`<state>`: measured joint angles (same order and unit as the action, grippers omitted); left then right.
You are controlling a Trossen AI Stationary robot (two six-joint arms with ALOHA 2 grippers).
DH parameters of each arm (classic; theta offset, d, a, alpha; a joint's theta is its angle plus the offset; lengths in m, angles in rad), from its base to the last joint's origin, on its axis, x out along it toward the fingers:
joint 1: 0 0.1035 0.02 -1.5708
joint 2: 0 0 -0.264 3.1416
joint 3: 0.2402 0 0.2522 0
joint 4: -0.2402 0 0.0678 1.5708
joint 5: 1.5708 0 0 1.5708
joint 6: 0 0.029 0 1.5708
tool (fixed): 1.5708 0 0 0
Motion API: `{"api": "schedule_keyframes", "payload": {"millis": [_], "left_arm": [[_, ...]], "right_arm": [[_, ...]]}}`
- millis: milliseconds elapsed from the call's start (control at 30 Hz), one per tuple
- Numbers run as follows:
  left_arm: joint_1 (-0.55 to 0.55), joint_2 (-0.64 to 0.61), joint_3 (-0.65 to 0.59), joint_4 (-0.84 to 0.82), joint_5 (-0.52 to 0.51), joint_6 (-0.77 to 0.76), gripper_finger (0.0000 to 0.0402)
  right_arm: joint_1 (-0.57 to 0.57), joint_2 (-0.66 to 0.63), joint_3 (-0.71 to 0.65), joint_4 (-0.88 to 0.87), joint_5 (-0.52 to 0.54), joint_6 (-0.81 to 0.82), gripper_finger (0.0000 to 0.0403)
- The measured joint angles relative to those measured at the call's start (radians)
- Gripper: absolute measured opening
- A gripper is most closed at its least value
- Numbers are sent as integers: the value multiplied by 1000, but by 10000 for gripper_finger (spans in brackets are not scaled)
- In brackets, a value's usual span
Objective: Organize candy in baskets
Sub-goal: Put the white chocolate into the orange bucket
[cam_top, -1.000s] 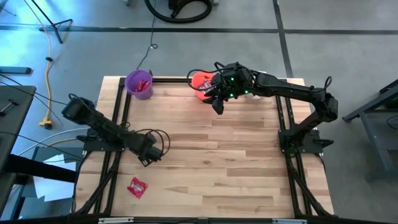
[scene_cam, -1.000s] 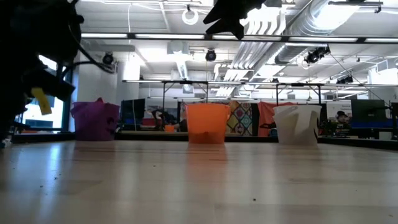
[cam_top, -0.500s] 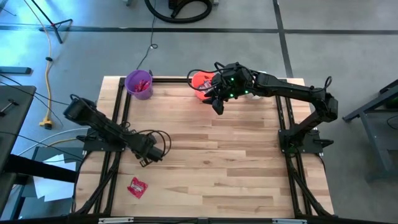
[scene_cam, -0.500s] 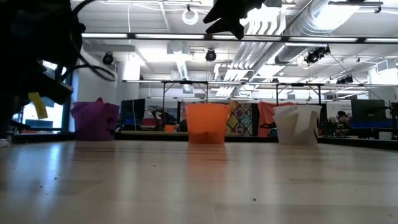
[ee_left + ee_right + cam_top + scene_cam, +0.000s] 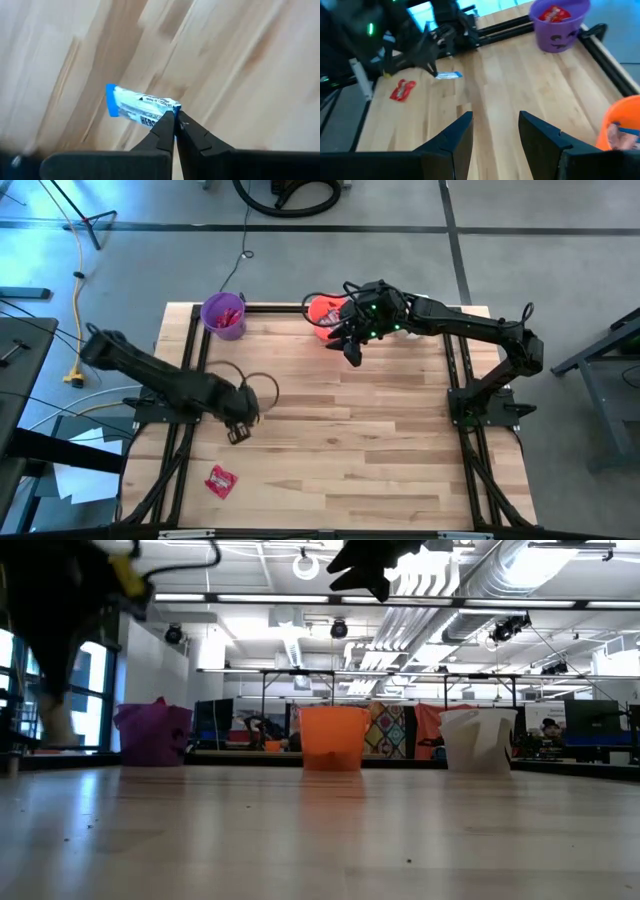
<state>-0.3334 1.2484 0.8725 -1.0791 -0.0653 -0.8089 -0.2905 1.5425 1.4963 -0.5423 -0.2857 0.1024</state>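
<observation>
**Blue-and-white bar pinched by our left gripper**

Blue-and-white, the slim candy bar (image 5: 141,110) hung from the tips of our left gripper (image 5: 174,121), whose fingers we saw pressed together on one end of its wrapper. That gripper (image 5: 238,430) sat over the left part of the wooden table (image 5: 380,440), with the bar (image 5: 449,75) well above the boards. One red packet (image 5: 221,480) lay flat on the wood near the front left corner, well apart from everything else.

Our right gripper (image 5: 495,125) hovered beside the orange bucket (image 5: 322,313) at the far edge, its fingers (image 5: 542,135) parted with nothing between them. We could see a blue-and-white bar inside that bucket (image 5: 622,131). The purple bucket (image 5: 223,315) stood at the far left corner with red packets in it. From table height we also saw the white bucket (image 5: 476,741) to the right of the orange one (image 5: 335,738).
</observation>
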Motion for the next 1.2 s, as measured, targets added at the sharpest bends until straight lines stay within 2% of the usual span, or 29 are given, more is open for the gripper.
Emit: {"api": "schedule_keyframes", "payload": {"millis": [167,367,567,833,1067,1200], "left_arm": [[80,-144,38,162,24,90,0],[260,-234,44,480,164,194,0],[427,-178,44,787,370,259,0],[527,-74,44,1096,589,242,0],[540,14,47,1278,620,213,0],[550,44,95,1289,623,231,0]], "right_arm": [[12,0,0,0,-70,-5,152],[68,4,0,26,-74,-43,171],[106,20,0,97,-138,-33,215],[110,21,0,103,-247,-57,236],[110,22,0,105,-300,-66,236],[110,22,0,105,-360,-58,236]]}}
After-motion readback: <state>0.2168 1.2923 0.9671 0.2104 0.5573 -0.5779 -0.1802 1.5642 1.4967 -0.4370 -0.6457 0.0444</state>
